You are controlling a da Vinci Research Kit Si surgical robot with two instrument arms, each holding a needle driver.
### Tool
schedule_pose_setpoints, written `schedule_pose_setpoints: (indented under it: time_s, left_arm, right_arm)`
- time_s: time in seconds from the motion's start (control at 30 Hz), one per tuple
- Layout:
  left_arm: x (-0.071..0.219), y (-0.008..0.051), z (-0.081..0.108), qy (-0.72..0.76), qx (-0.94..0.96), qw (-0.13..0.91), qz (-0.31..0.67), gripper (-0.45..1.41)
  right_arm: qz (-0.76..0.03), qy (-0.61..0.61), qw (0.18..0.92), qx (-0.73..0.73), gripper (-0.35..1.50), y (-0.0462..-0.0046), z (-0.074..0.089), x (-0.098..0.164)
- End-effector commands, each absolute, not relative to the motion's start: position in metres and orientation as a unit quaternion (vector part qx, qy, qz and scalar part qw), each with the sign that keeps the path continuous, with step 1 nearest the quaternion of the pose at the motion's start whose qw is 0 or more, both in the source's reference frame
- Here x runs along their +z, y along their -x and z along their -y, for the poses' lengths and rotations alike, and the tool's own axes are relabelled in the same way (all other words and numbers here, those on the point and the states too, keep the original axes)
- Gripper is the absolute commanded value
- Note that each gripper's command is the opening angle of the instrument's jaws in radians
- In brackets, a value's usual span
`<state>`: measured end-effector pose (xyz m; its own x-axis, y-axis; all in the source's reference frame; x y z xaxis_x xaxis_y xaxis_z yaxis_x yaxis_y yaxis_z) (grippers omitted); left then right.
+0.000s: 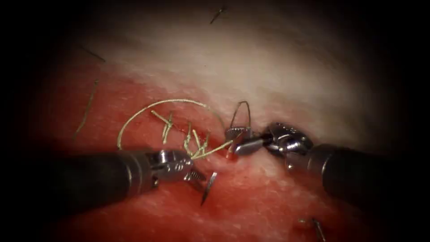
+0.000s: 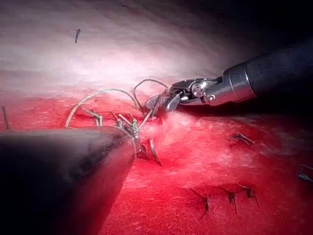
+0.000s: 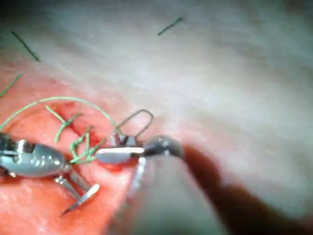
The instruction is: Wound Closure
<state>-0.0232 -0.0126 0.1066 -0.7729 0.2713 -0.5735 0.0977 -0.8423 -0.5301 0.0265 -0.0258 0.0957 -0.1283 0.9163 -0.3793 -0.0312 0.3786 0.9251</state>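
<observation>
My right tool (image 1: 230, 142) comes in from the right, jaws shut on the thread at the foot of a thin dark loop. This thread loop stands clear above the tissue (image 1: 251, 58), just right of the stitched stretch of the cut (image 1: 190, 141). Pale thread (image 1: 152, 105) runs from the right tool's tips in a wide slack loop to the left. A short strand (image 1: 215, 149) leads from the knots to the right tool's tips. My left tool (image 1: 204, 190) lies below the stitches, jaws open and the needle at their tips. The right wrist view shows needle (image 3: 142, 111), right tool (image 3: 105, 147) and left tool (image 3: 77, 201).
Knots with short cut ends (image 1: 166, 125) sit along the cut. Red fluid (image 1: 251, 201) covers the near tissue. Loose dark thread pieces (image 1: 218, 14) lie on the pale far tissue. Older dark stitches (image 2: 234, 196) mark the tissue in the left wrist view.
</observation>
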Motion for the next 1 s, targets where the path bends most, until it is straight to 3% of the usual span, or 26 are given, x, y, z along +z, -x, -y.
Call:
schedule_pose_setpoints:
  time_s: [0.03,0.07,0.13,0.27,1.0]
  left_arm:
    - [0.1071,0.0238,0.0126,0.349,0.901,0.011,0.259,0.22]
    - [0.1071,0.0238,0.0126,0.349,0.901,0.011,0.259,0.22]
    - [0.1070,0.0241,0.0126,0.382,0.895,-0.035,0.228,0.42]
    - [0.1068,0.0239,0.0127,0.398,0.891,-0.054,0.212,0.51]
    - [0.1041,0.0252,0.0133,0.471,0.860,-0.152,0.128,0.34]
  right_arm:
    - [-0.612,-0.344,0.577,0.418,1.36,-0.0264,0.0255,0.0963]
    - [-0.612,-0.344,0.577,0.418,1.36,-0.0264,0.0255,0.0963]
    - [-0.588,-0.339,0.619,0.396,1.35,-0.0254,0.0256,0.0961]
    - [-0.574,-0.338,0.641,0.382,1.33,-0.0244,0.0253,0.0960]
    - [-0.574,-0.315,0.652,0.383,1.31,-0.0228,0.0241,0.0966]
